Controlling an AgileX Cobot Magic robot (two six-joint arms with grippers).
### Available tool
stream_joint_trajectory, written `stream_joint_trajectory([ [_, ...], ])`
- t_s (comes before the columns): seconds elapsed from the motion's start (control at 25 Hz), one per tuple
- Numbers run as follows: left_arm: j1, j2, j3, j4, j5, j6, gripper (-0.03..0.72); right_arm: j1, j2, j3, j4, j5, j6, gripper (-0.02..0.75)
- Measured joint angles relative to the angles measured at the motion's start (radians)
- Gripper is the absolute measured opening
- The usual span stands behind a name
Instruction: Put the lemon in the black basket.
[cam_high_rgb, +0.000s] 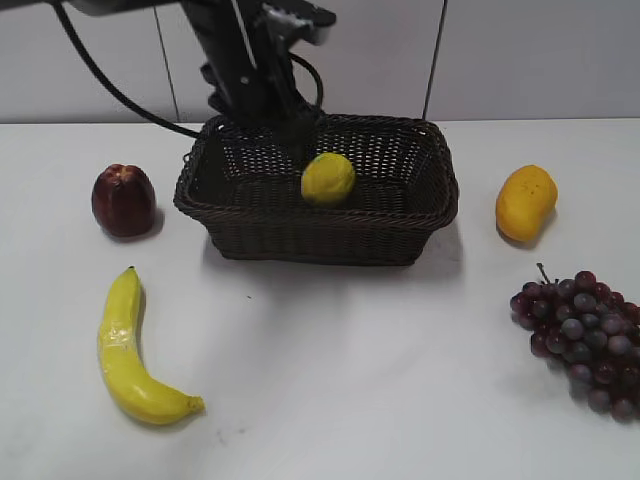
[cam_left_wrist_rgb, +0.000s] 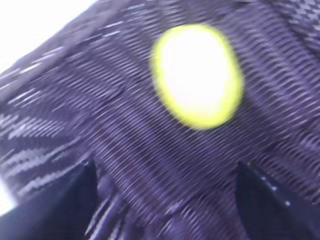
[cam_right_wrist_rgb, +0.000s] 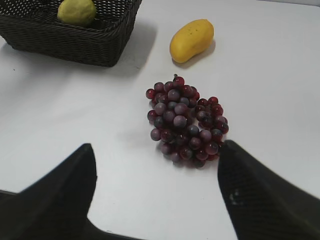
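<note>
The black basket (cam_high_rgb: 410, 225) sits mid-table with the lemon (cam_high_rgb: 328, 179) lying free on its woven floor, so the drop looks done. Above it, the left gripper (cam_left_wrist_rgb: 165, 200) hangs with fingers spread, holding nothing; the right gripper (cam_right_wrist_rgb: 155, 200) idles spread over the grapes (cam_right_wrist_rgb: 184, 120), uninvolved.

The basket (cam_high_rgb: 318, 232) is dark woven wicker, rough and matt, with a braided rim. The lemon (cam_high_rgb: 328, 179) has dull, dimpled yellow skin. The banana (cam_high_rgb: 128, 352) looks smooth with a slight plastic sheen. The grapes (cam_right_wrist_rgb: 184, 121) are glossy. The worktop (cam_high_rgb: 350, 380) is smooth, matt white.
</note>
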Motion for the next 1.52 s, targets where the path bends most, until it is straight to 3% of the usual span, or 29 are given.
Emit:
stream_joint_trajectory([
  [0.24, 0.161, -0.081, 0.000, 0.016, 0.214, -0.122, 0.623, 0.000, 0.000, 0.000, 0.000, 0.000, 0.000, 0.571],
  [0.44, 0.321, -0.126, 0.035, 0.008, 0.242, -0.187, 0.590, 0.000, 0.000, 0.000, 0.000, 0.000, 0.000, 0.571],
  [0.8, 0.524, -0.313, 0.334, 0.009, 0.247, -0.198, 0.582, 0.000, 0.000, 0.000, 0.000, 0.000, 0.000, 0.571],
  [1.04, 0.542, -0.492, 0.669, 0.066, 0.249, -0.197, 0.582, 0.000, 0.000, 0.000, 0.000, 0.000, 0.000, 0.571],
  [1.28, 0.542, -0.701, 1.020, 0.042, 0.184, -0.198, 0.582, 0.000, 0.000, 0.000, 0.000, 0.000, 0.000, 0.571],
  [1.52, 0.542, -0.876, 1.276, 0.028, 0.132, -0.198, 0.582, 0.000, 0.000, 0.000, 0.000, 0.000, 0.000, 0.571],
])
